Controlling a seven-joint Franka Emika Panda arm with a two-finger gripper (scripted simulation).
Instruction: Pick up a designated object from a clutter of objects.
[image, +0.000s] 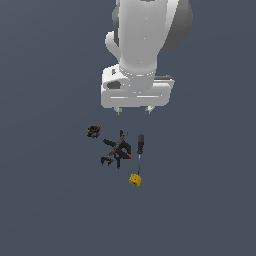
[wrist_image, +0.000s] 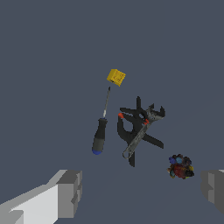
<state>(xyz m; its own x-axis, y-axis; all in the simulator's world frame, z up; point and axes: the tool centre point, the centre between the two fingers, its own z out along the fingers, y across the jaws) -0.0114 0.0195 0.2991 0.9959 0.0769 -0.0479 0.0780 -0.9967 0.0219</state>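
A robot gripper (image: 133, 110) hangs above a grey tabletop (image: 45, 200), fingers wide apart and empty. The small yellow block (image: 135, 179) lies mid-table, just off the screwdriver (image: 140, 150) tip. Best approach: centre over the block, clear of the black clamp (image: 117, 150).

We see plain dark grey surface (image: 45, 200). On it: yellow block (image: 135, 179) at screwdriver (image: 140, 145) tip, black clamp (image: 117, 151) beside, multicoloured lump (image: 93, 131) apart.
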